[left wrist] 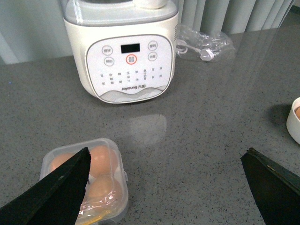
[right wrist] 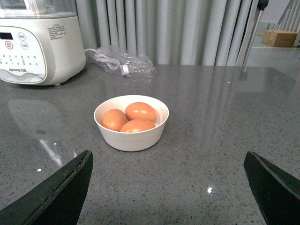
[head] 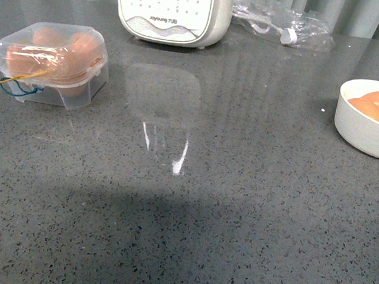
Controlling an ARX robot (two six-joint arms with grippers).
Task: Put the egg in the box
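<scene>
1. Grey speckled counter [head: 237, 206], glossy, showing glare streaks.
2. Pale pleated curtain [right wrist: 187, 28] behind it.
3. White appliance [head: 173, 11] at back edge.
4. Cardboard carton [right wrist: 280, 37] far off, beyond the counter.

Kitchen-like setting: speckled grey countertop [head: 236, 219], white Joyoung appliance [left wrist: 124, 56], bowl [right wrist: 131, 136] of eggs, curtain backdrop [right wrist: 187, 28].

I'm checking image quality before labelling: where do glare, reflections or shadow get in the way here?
Front view: the white appliance mirrors on the grey counter with bright streaks below it, a broad shadow darkens the near edge, and glare on the box lid veils its eggs. Right wrist view: the bowl is sharp, with small glints nearby.
</scene>
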